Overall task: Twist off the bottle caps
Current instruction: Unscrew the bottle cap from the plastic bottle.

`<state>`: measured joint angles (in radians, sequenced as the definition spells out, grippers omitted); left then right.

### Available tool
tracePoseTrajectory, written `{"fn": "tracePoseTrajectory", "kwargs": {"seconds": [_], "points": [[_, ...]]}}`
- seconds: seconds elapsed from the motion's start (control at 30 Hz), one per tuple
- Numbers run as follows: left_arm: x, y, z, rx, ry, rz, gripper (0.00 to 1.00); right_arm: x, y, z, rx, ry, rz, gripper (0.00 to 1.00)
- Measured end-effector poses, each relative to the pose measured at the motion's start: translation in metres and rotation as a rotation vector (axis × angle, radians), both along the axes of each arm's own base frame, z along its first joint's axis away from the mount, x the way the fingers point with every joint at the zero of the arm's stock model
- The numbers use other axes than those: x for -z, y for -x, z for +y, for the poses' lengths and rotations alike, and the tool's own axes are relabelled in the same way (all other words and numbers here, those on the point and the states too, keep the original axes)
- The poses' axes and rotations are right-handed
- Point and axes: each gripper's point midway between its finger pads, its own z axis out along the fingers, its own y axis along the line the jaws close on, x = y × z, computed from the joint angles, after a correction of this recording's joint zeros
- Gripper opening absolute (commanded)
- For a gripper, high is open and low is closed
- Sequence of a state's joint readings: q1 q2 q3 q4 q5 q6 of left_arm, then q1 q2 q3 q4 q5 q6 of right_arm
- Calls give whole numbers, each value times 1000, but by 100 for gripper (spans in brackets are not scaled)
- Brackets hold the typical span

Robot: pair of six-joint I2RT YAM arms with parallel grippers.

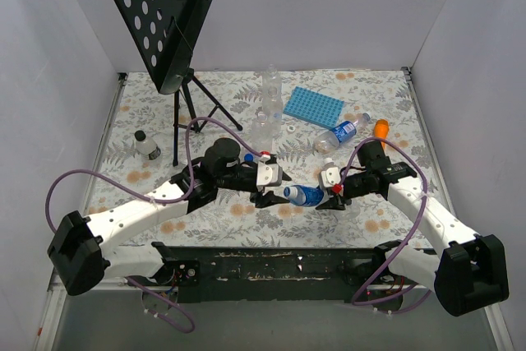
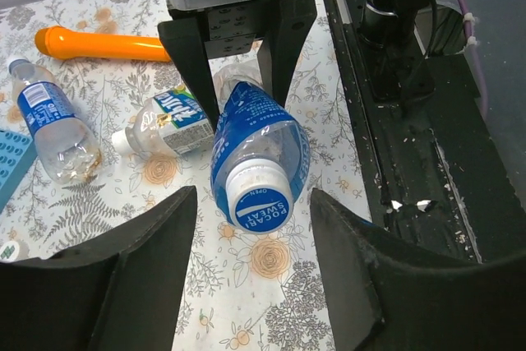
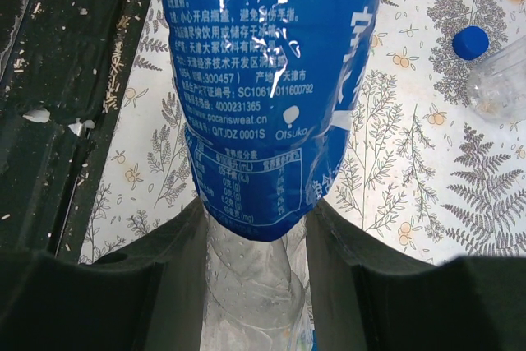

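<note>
Grippers, nearest my bases: my left gripper stands wide, its fingers on either side of the bottle cap and apart from it. My right gripper is clamped on the clear base end of the held bottle, a finger pressed to each side. Held bottle: blue label, lying between the two grippers, cap end toward the left one, with the blue-topped white cap seated on the neck. Desk: floral cloth. Loose blue cap: on the desk just beyond the left gripper. Second labelled bottle and third labelled bottle: on their sides, past the right gripper. Orange stick: lying flat beyond them. Blue ridged tray: farther back, with clear bottles lying just to its left. Black perforated stand: far left corner.
</note>
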<state>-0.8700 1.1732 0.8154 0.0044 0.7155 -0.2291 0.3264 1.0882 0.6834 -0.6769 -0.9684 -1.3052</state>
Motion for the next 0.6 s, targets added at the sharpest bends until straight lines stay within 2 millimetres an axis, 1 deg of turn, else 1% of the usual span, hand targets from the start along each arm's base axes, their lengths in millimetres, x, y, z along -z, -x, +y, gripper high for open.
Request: {"fn": "tracePoseTrajectory", "kwargs": {"seconds": [0.1,0.13,0.4,0.47,0.53,0.6], "points": [[3,0,-2,1,-8,12,34,0,0,0,-2,0,0,17],[4,0,-3,0,-11,16,31,0,0,0,-2,0,0,17],[7,1,-5,-2,-16,44,25,1,1,-1,2,4,4,17],[5,1,-5,-5,-15,53,14,1,1,-1,2,2,5,17],[5,1,-6,-8,-15,68,0,1,1,-1,2,2,6,17],[5,1,-7,-14,-21,93,0,1,1,-1,2,2,6,17]]}}
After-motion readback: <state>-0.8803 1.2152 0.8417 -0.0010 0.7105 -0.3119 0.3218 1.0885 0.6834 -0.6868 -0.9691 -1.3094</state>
